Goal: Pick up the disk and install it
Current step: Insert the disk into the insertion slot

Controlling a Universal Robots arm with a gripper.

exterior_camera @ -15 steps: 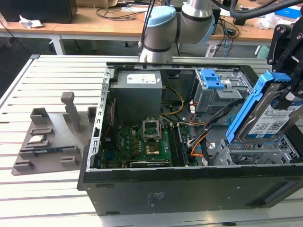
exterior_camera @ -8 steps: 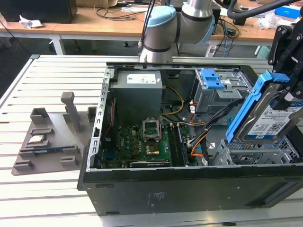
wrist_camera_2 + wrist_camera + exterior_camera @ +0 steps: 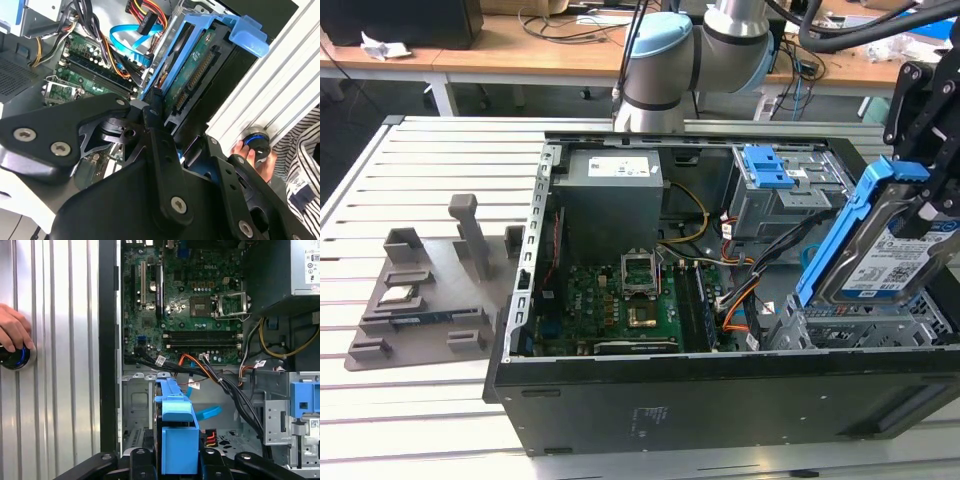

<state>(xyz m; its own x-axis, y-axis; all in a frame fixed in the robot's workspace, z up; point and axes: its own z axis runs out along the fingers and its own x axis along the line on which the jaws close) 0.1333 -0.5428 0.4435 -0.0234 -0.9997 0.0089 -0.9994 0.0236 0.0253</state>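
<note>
disk (image 3: 888,255) | tilted on edge over open computer case (image 3: 670,405) | tool (image 3: 918,195) pinching its upper end

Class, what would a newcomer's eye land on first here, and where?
The disk in its bright blue bracket, held tilted by the gripper over the open computer case at the exterior view's right. Next, a hand on a blue-ringed knob beside the case.

disk (image 3: 888,258) edge cropped, gripper (image 3: 918,192) tips seemingly hidden
</note>
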